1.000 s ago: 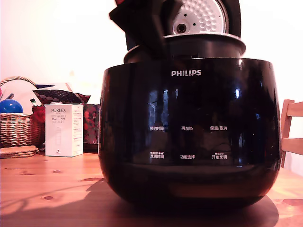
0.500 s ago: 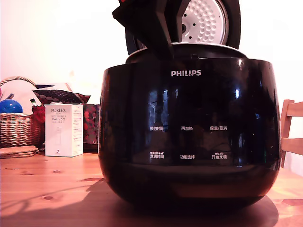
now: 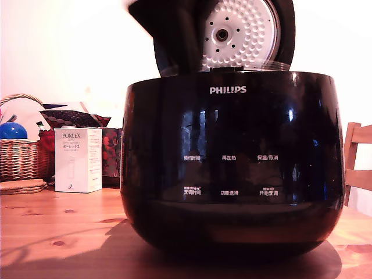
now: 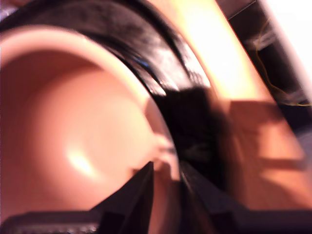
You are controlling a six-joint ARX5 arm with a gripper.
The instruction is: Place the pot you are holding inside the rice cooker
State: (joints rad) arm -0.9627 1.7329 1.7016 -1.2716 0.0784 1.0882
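Your fingers straddle the pot at its thin rim, parted around it; it looks rigid, smooth and slippery, seated in the rice cooker.

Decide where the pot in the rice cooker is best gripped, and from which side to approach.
Grip the pot by its flared rim from above, one finger inside the wall, one outside, as the gripper straddles it. The rice cooker encloses the pot's sides, leaving only rim and open mouth exposed.
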